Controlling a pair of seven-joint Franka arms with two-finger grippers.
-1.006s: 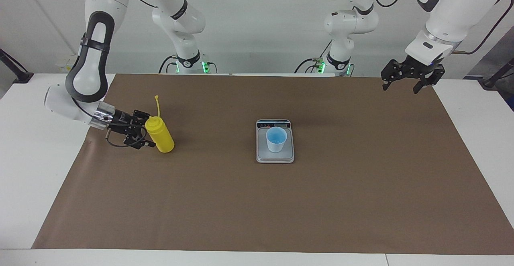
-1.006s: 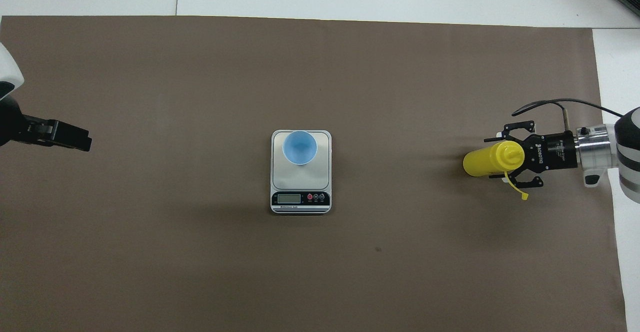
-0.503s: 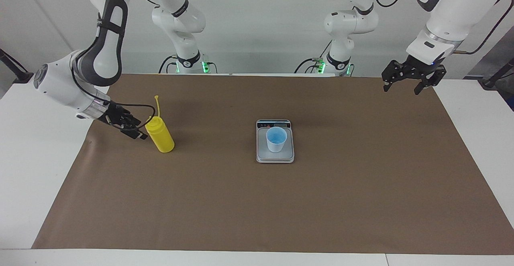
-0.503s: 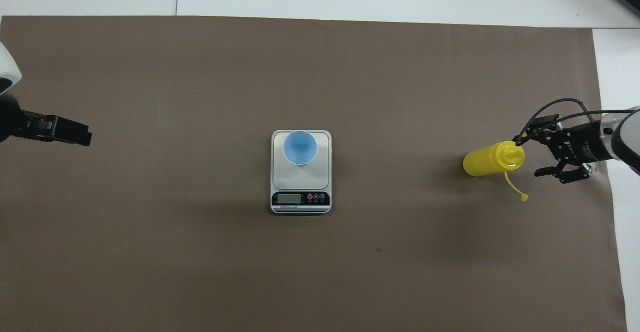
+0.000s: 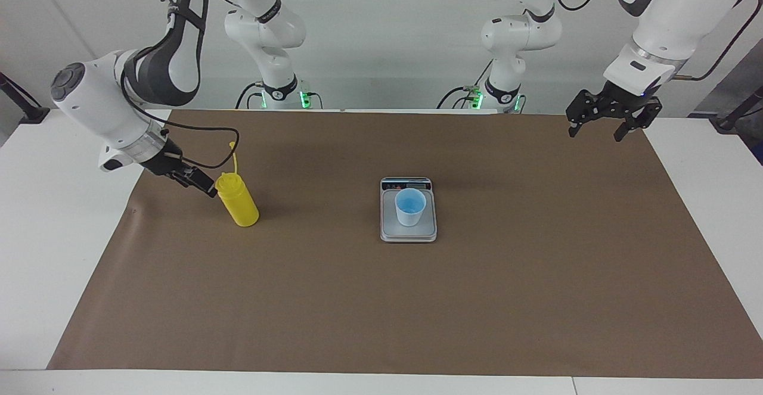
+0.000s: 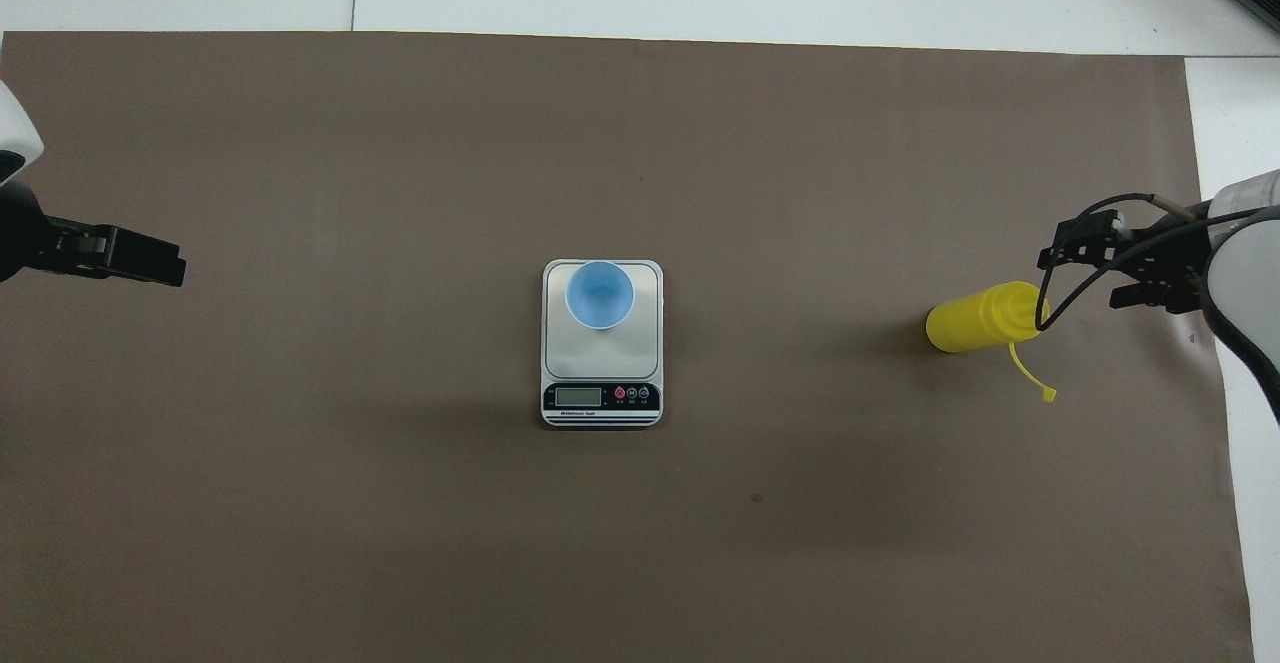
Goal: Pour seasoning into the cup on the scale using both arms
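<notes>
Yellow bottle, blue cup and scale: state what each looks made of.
Yellow bottle: likely soft plastic, matt, with a thin moulded cap strap. Blue cup: probably thin plastic, smooth, pale outside and brighter blue inside. Scale: silver-grey weighing plate, brushed metal or painted plastic, hard to tell; glossy dark display strip.

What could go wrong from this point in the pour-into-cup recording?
1. The right gripper, open, sits right beside the top of the yellow bottle; a sideways nudge could tip the standing bottle.
2. Its cable loops close to the bottle's cap strap and might snag it.
3. The cup stands loose on the scale, toward its display end, so a bump could slide it off.
</notes>
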